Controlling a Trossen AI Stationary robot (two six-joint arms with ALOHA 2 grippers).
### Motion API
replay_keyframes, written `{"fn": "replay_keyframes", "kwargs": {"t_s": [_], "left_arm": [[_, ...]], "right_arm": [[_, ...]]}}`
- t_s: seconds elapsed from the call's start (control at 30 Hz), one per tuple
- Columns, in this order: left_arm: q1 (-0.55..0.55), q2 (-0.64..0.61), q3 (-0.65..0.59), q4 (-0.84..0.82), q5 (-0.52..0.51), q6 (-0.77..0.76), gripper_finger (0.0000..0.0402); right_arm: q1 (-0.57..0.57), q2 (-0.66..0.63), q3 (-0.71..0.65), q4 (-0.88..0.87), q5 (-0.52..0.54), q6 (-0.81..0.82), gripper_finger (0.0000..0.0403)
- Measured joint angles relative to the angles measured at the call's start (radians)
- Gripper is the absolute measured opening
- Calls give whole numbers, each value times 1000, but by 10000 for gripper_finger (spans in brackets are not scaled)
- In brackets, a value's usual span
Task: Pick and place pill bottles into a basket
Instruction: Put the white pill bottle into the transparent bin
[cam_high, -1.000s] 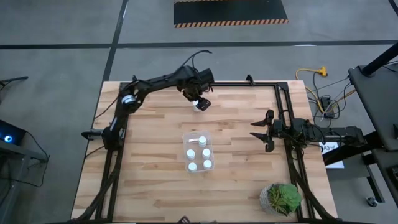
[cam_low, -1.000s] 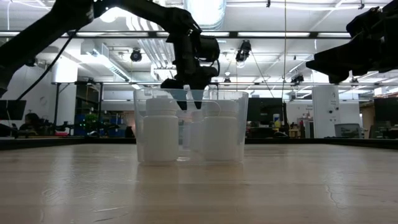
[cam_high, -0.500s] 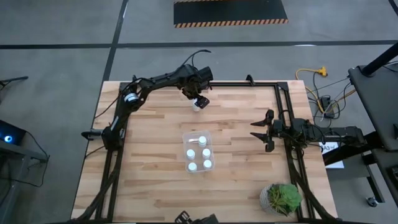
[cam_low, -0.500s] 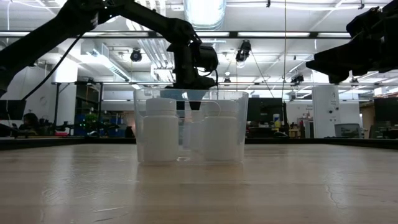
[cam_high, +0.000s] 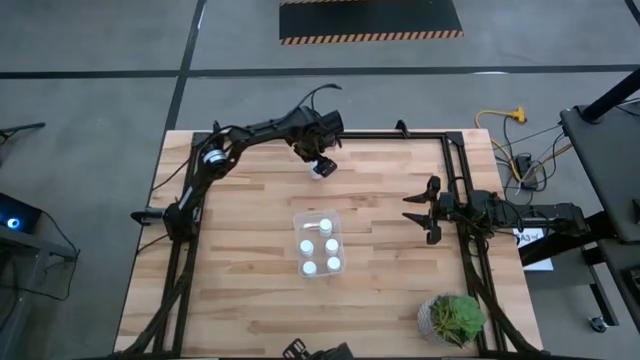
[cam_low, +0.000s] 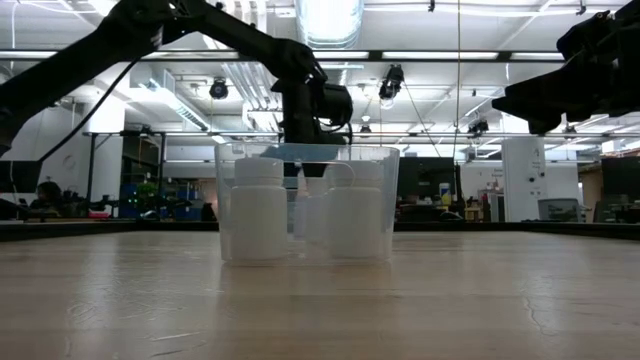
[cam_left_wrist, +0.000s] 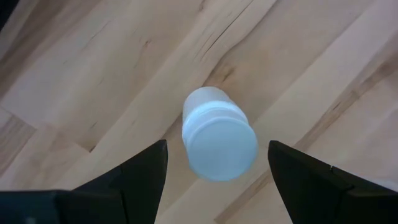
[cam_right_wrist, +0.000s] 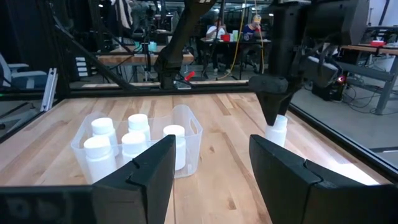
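Note:
One white pill bottle (cam_high: 319, 169) stands upright on its base on the wooden table near the far edge; it also shows in the left wrist view (cam_left_wrist: 219, 134) and the right wrist view (cam_right_wrist: 277, 128). My left gripper (cam_high: 317, 160) hangs over it, pointing down, open. Its fingers (cam_left_wrist: 146, 165) stand on either side of the cap without touching it. The clear basket (cam_high: 297, 233) sits mid-table with several white bottles inside (cam_low: 258, 210). My right gripper (cam_high: 412, 207) is open and empty, to the right of the basket and above the table.
A green potted plant (cam_high: 452, 318) stands at the near right corner. A black metal frame (cam_high: 455, 160) runs along the table's far and right sides. Bare wood lies around the basket (cam_right_wrist: 193, 134) on all sides.
My left gripper has sunk a little over the lone bottle at the far side. The bottle stands where it was.

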Motion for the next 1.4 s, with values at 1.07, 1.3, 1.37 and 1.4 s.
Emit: {"fn": "replay_keyframes", "kwargs": {"t_s": [1.07, 1.3, 1.37, 1.4], "left_arm": [[-51, -119, 21, -185, -23, 95, 137], [-96, -232, 15, -229, -29, 59, 137], [-115, -259, 14, -246, -30, 36, 137], [-126, -272, 13, -258, -30, 28, 137]], "right_arm": [[0, 0, 0, 0, 0, 0, 194], [0, 0, 0, 0, 0, 0, 194], [0, 0, 0, 0, 0, 0, 194], [0, 0, 0, 0, 0, 0, 194]]}}
